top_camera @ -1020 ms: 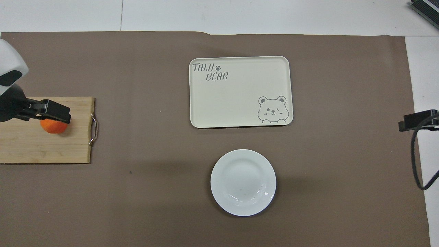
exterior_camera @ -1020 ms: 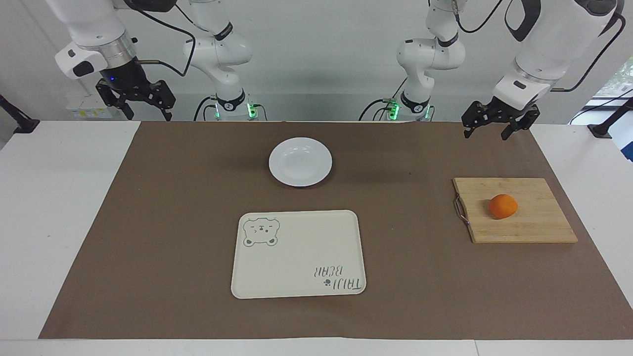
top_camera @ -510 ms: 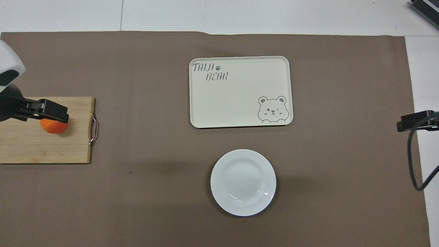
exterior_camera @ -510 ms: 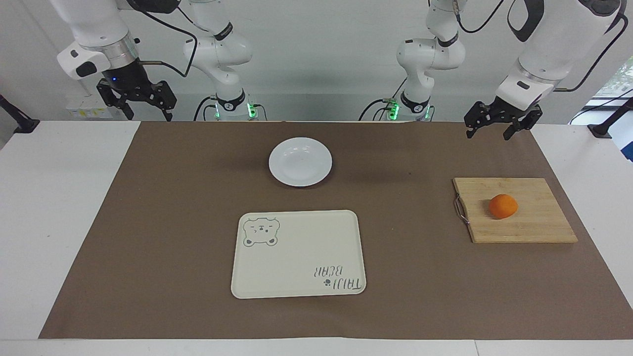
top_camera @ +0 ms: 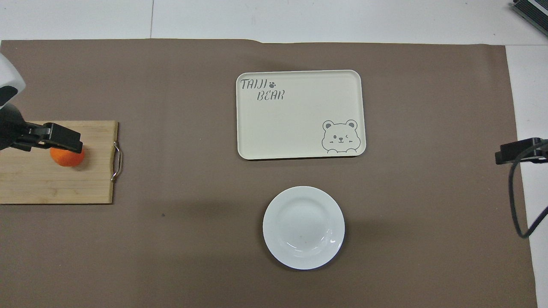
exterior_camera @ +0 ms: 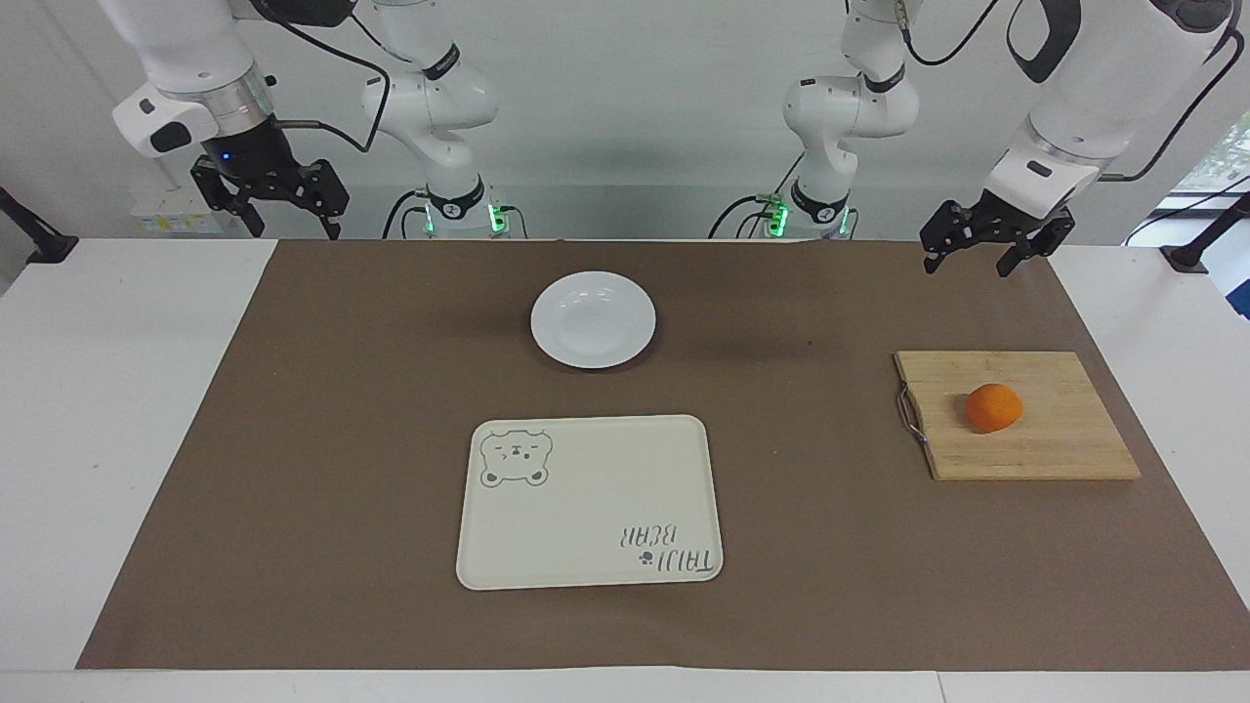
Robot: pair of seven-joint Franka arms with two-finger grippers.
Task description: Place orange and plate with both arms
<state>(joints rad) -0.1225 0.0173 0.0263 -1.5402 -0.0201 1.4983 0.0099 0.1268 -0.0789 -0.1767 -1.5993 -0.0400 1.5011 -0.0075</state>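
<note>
The orange (exterior_camera: 994, 407) lies on a wooden cutting board (exterior_camera: 1045, 451) toward the left arm's end of the table. It also shows in the overhead view (top_camera: 67, 158), partly covered by my raised left gripper (top_camera: 51, 137). The white plate (exterior_camera: 593, 319) sits empty on the brown mat, nearer to the robots than the cream tray; it shows in the overhead view (top_camera: 303, 227) too. My left gripper (exterior_camera: 967, 262) hangs open and empty in the air, well above and apart from the orange. My right gripper (exterior_camera: 293, 227) hangs open and empty at the right arm's end.
A cream rectangular tray with a bear drawing (exterior_camera: 589, 503) lies empty mid-table, farther from the robots than the plate. The cutting board (top_camera: 43, 184) has a metal handle facing the middle. A brown mat (exterior_camera: 342, 439) covers most of the white table.
My left gripper has hardly moved. My right gripper has shifted very little. The orange, plate and tray have not moved.
</note>
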